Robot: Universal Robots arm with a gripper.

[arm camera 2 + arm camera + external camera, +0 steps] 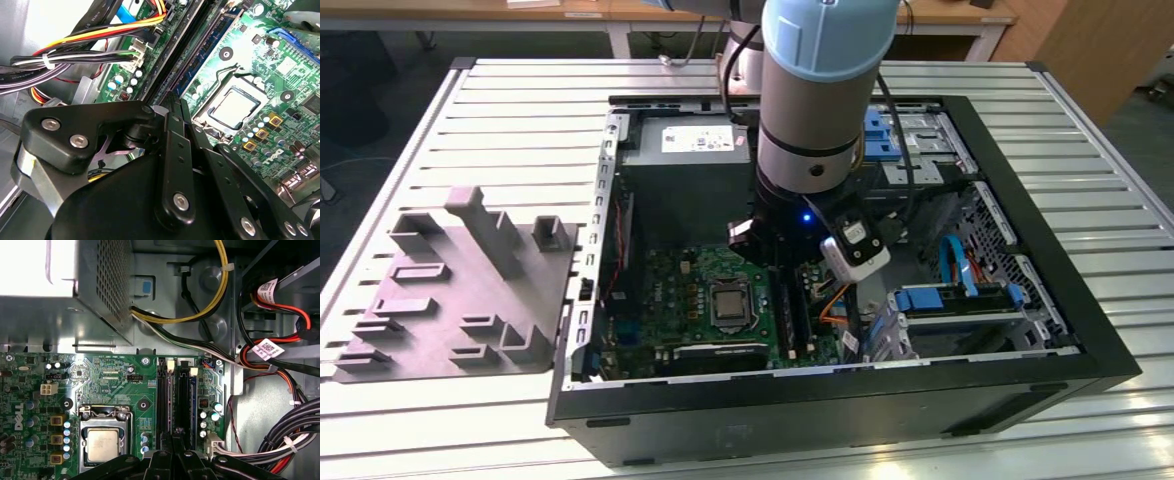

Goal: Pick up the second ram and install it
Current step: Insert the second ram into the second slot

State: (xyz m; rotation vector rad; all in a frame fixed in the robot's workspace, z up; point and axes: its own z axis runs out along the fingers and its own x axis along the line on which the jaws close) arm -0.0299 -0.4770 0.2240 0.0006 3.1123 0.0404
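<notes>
The second ram (207, 47) is a thin dark-blue stick standing in one of the long black slots of the green motherboard (260, 55), beside the processor socket (235, 105). It also shows in the first wrist view (184, 400), between white slot clips. My gripper (172, 100) is low inside the open computer case (854, 395). Its black fingers (177, 145) are pressed together, and the tips (175, 436) sit at one end of the stick. Whether they clamp it or only rest on its top edge is hidden. In the exterior view the arm (821, 90) covers only the far end of the slots.
The grey power-supply box (687, 160) lies just beyond the slots. Bundled cables (280, 365) crowd the side of the slots away from the socket. A drive cage with blue parts (961, 300) fills the case at the exterior view's right. A grey moulded fixture (454, 290) lies on the table at its left.
</notes>
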